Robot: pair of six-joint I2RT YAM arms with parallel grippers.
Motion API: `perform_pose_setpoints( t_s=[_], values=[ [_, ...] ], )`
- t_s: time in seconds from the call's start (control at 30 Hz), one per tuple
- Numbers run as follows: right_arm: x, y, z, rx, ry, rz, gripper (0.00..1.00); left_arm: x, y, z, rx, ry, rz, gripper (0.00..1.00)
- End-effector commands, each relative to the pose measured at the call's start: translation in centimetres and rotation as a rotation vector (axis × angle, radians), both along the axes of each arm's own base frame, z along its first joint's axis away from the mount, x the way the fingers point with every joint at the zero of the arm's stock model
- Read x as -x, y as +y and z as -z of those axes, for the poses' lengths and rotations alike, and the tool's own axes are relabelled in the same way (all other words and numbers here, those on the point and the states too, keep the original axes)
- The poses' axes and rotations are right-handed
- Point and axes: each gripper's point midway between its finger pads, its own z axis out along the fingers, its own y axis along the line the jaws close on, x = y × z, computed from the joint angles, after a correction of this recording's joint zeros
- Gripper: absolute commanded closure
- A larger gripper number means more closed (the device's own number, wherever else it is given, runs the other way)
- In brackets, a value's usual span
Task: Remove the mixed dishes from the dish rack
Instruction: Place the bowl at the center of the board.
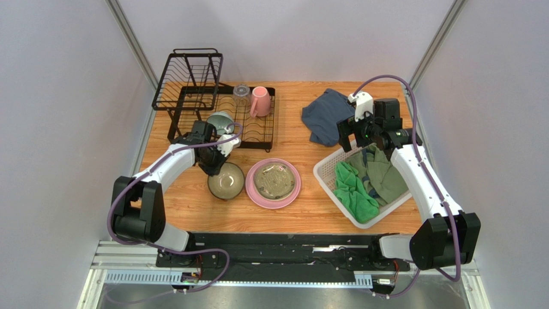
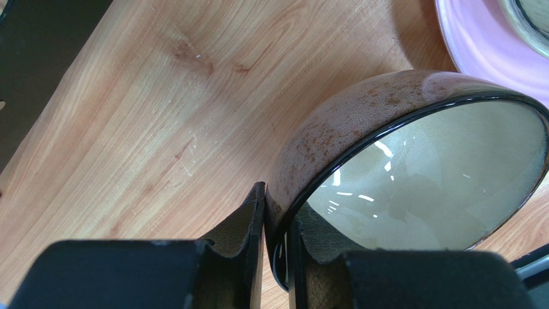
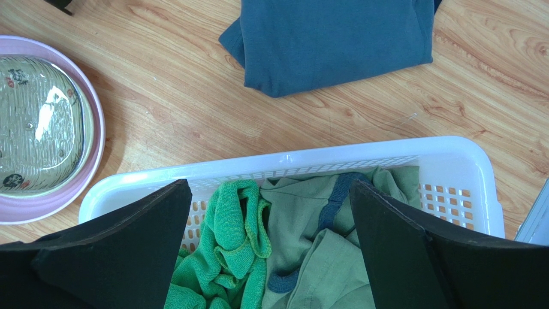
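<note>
Jaws of L gripper (image 2: pixel 276 215) clamp tan-olive bowl (image 2: pixel 425 174) at rim, mouth up; pink plate (image 2: pixel 477 45) just beside, bare tabletop (image 2: pixel 161 129) opposite. R gripper (image 3: pixel 267 193) jaws apart.

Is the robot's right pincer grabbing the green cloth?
No, the right pincer is wide open above the white basket, and the green cloth just lies inside the basket.

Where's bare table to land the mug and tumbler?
Free: the wood gap between pink plate and white basket; the far-centre patch between dish rack and blue cloth; the near strip in front of the tan-olive bowl. Crowded: the rack's corner, and the right side with basket and cloth.
</note>
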Motion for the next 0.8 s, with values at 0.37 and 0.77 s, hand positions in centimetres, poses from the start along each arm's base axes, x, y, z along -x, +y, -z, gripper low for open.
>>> perform_pose_setpoints(
  t_s=[0.37, 0.77],
  values=[
    [-1.1, 0.2, -1.9, 0.005, -0.066, -0.013, 0.01, -1.6, -0.2, -0.6, 0.025, -0.038, -0.009, 0.84],
    [-1.1, 0.3, -1.7, 0.004, -0.058, -0.017, 0.01, -1.3, 0.3, -0.2, -0.001, -0.032, -0.011, 0.65]
  ],
)
